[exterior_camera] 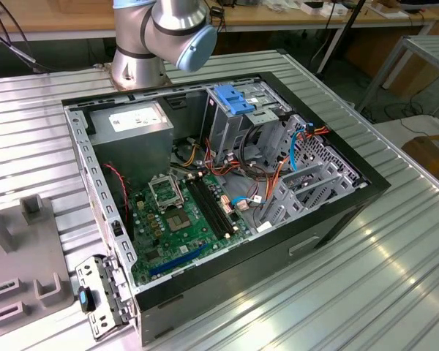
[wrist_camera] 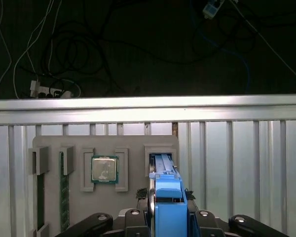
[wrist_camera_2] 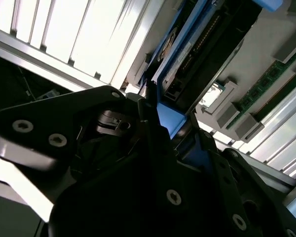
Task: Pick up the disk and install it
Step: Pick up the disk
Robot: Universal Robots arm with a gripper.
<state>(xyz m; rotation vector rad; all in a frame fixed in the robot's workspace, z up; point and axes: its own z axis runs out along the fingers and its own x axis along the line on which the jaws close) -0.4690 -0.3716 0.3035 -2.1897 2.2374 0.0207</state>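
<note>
1. The table [exterior_camera: 395, 248] was a ribbed silver metal top, grooves running all along it.
2. An open black computer case [exterior_camera: 336, 219] lay on its side around the middle, insides facing up.
3. The arm's base [exterior_camera: 135, 69] stood on the table right behind the case.
4. A grey fixture tray [exterior_camera: 29, 248] lay flat toward the exterior view's left, apart from the case.

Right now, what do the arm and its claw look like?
The arm is silver-grey metal with rounded joints and a light-blue joint cap, on a round base. The claw is black, angular, with silver screw heads.
</note>
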